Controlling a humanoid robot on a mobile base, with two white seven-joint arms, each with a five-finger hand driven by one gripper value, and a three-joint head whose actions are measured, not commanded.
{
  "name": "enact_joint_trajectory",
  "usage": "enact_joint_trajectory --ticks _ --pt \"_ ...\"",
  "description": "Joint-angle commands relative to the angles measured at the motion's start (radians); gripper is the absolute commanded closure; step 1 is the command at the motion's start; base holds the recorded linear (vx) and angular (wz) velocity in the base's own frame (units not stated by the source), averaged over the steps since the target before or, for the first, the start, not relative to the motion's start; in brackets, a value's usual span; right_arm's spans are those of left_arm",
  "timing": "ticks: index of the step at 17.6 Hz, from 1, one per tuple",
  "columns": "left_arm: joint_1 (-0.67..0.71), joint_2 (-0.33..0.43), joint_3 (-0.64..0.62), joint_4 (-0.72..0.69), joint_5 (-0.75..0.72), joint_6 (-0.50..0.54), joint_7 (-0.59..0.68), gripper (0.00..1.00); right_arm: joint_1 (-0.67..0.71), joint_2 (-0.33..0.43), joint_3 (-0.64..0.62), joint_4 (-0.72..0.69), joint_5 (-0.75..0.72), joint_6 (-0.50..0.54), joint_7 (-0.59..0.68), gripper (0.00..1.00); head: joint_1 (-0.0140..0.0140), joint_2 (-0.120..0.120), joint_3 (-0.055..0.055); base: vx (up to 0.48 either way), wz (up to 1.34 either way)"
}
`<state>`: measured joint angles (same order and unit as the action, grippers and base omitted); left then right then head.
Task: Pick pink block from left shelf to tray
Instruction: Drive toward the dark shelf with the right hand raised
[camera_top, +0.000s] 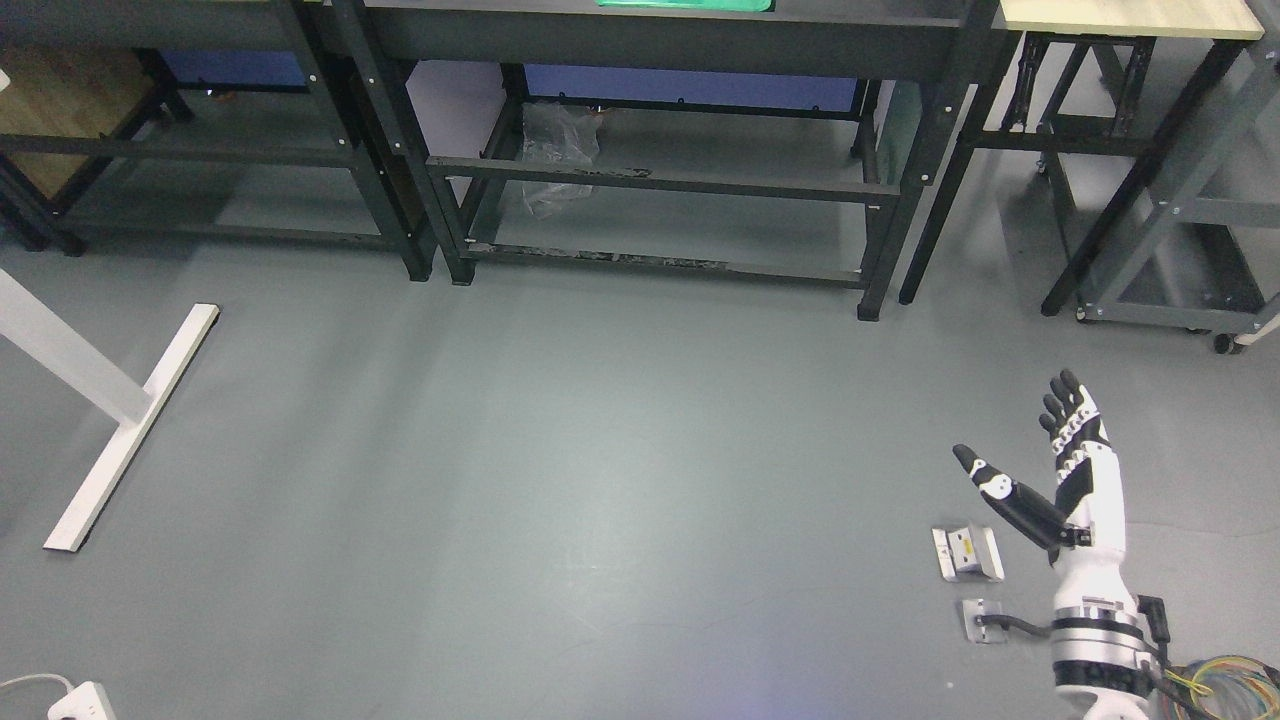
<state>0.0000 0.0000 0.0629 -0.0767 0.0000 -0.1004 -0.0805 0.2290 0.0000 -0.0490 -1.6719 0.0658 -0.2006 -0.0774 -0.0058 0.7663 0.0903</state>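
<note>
My right hand (1020, 440) rises from the lower right corner above the grey floor, fingers straight and thumb spread wide, holding nothing. A strip of green tray (686, 4) shows on top of the dark middle table at the top edge. No pink block shows anywhere in this view. My left arm is out of the picture.
Dark metal shelf frames (660, 180) line the back, with a clear plastic bag (556, 155) on a lower shelf. A wood-topped table (1130, 18) and grey cart stand at the right. A white table foot (135, 425) lies left. Floor sockets (966, 552) sit beside my hand.
</note>
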Motion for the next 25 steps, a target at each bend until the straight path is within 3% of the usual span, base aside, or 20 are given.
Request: enact_joint_trajectory --ticks 1,17,19,22,24,25 --pt "0.009 0.017 0.0 0.0 -0.002 -0.001 0.001 0.0 -0.005 -0.017 0.005 -0.002 0.0 0.0 0.001 0.0 0.0 0.0 0.0 -0.021 0.0" --pt "0.009 0.017 0.0 0.0 -0.002 -0.001 0.001 0.0 -0.013 -0.017 0.0 0.008 0.031 -0.043 -0.001 0.0 0.0 0.0 0.0 -0.033 0.01" --pt "0.009 0.017 0.0 0.0 -0.002 -0.001 0.001 0.0 -0.019 -0.023 -0.005 0.008 0.241 -0.036 -0.021 0.01 0.0 0.0 0.0 -0.032 0.03" --pt "0.009 0.017 0.0 0.0 -0.002 0.001 0.001 0.0 -0.043 -0.054 0.001 0.006 0.692 0.01 -0.114 0.02 0.0 0.0 0.0 -0.021 0.01" --pt "0.009 0.017 0.0 0.0 -0.002 -0.001 0.001 0.0 -0.056 -0.064 0.001 0.003 0.86 0.017 -0.117 0.02 0.0 0.0 0.0 -0.008 0.0" --pt "0.009 0.017 0.0 0.0 -0.002 -0.001 0.001 0.0 -0.057 -0.064 -0.002 0.0 0.865 0.017 -0.117 0.02 0.0 0.0 0.0 0.0 0.0"
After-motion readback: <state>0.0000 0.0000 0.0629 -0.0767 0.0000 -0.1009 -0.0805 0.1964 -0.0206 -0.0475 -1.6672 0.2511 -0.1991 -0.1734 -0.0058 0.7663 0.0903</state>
